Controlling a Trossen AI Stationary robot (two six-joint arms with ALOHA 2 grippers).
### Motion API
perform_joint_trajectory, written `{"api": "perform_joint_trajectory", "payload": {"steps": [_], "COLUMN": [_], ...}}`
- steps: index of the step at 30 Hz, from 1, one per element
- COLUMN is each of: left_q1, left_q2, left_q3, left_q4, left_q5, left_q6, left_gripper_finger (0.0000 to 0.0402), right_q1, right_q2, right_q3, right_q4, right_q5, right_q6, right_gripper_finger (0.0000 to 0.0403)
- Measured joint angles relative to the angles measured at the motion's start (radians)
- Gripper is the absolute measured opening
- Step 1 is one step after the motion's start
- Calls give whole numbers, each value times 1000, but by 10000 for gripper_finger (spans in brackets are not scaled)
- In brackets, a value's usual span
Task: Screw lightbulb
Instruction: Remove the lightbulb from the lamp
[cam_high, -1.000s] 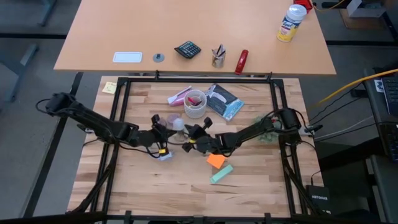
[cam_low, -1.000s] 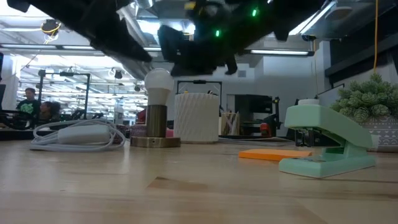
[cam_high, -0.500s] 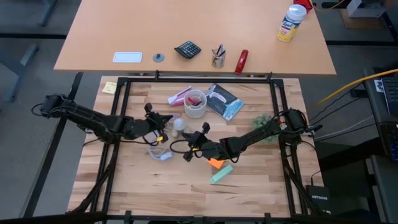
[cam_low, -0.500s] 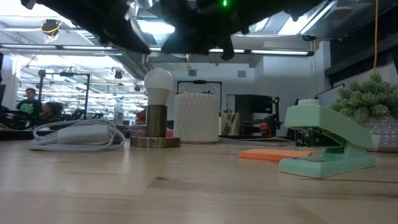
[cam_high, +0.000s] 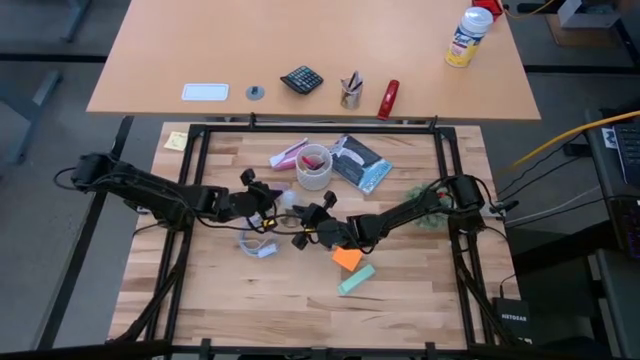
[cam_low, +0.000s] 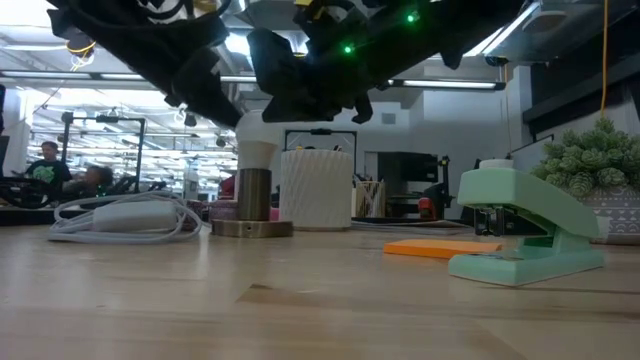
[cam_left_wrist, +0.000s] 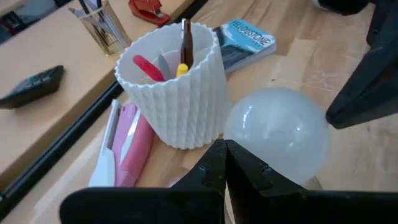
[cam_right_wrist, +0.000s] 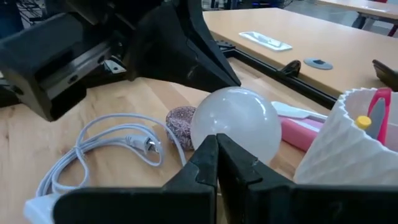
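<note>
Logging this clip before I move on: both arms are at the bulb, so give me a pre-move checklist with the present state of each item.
1. Lightbulb seated upright in its brass socket: ok, it stands on the socket's base.
2. Left gripper at the lightbulb: ok, right beside it in the high view.
3. Right gripper at the lightbulb: ok, close on the other side.
4. Jaws of either gripper around the glass: no; both wrist views show shut fingers in front of it.
5. White cup clear of the lightbulb: ok, beside it, apart.
6. Cord clear of the socket: ok, it lies to one side.

Two slender black jointed arms with green indicator lights and yellow-marked black end effectors.
</note>
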Motion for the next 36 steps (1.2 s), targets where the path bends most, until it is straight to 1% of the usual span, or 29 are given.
{"api": "perform_joint_trajectory", "payload": {"steps": [5,12,15,17,19,23,27,33,36], "left_q1": [-16,-36,-48,-59,-72,-100,-121,-122,-109], "left_q2": [8,3,3,3,7,6,0,-61,-102], "left_q3": [1,0,0,0,1,0,0,0,0], "left_q4": [-10,-16,-16,-7,-7,-7,12,82,81], "left_q5": [-13,-14,4,37,52,37,28,11,-13], "left_q6": [-24,-55,-65,-75,-75,-78,-78,-5,14], "left_gripper_finger": [1,1,1,1,1,1,1,1,1], "right_q1": [-18,-24,-25,-29,-34,-42,-47,-29,-8], "right_q2": [-1,-1,-1,-1,-1,0,-1,-58,-95], "right_q3": [0,0,-1,-1,-1,-1,-1,-1,-1], "right_q4": [-23,-38,-49,-52,-60,-64,-61,-54,-56], "right_q5": [-3,48,102,130,116,85,78,83,81], "right_q6": [5,7,6,7,7,7,-13,-84,-87], "right_gripper_finger": [7,7,7,7,7,7,7,7,7]}}
